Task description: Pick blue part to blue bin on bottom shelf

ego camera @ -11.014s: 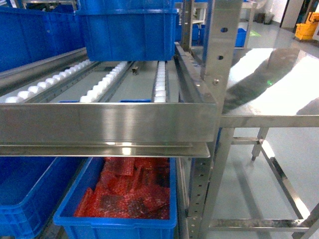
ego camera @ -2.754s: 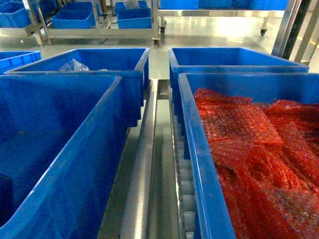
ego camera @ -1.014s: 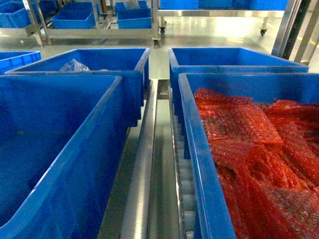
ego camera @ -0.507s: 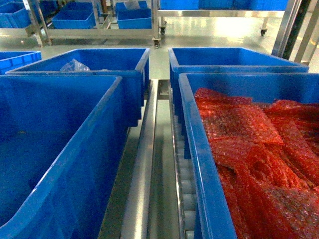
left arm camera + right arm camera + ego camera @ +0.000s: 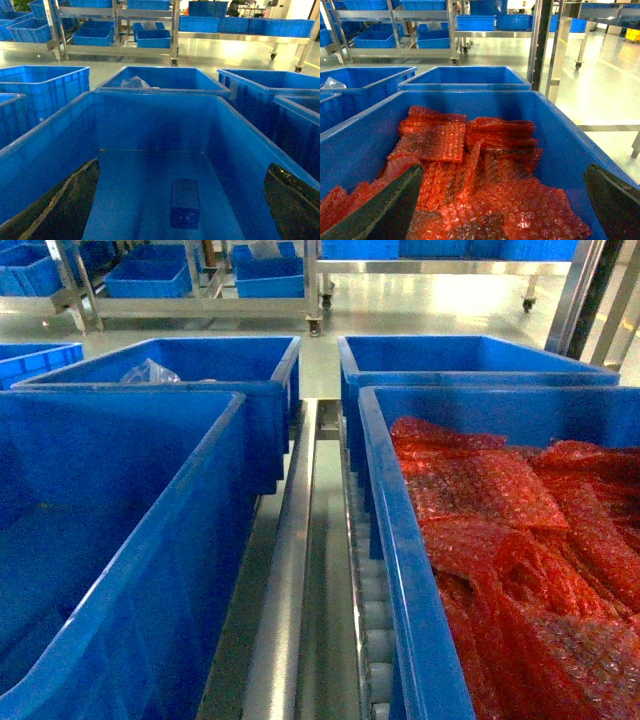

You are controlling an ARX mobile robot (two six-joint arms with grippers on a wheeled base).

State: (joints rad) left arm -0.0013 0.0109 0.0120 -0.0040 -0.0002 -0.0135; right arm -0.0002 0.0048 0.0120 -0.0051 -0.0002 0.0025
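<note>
The left gripper (image 5: 182,220) hangs spread wide, the blue part (image 5: 185,202) lying between its fingers; rising off-centre risks nudging it aside.

Blue part (image 5: 185,202): a small dark-blue rectangular block that lay flat on the floor of the blue bin (image 5: 60,145), near its middle and clear of the walls. The bin was a deep, open-topped plastic crate standing upright, otherwise bare inside.

Bright, sharp; glare on floor (image 5: 600,75)
</note>
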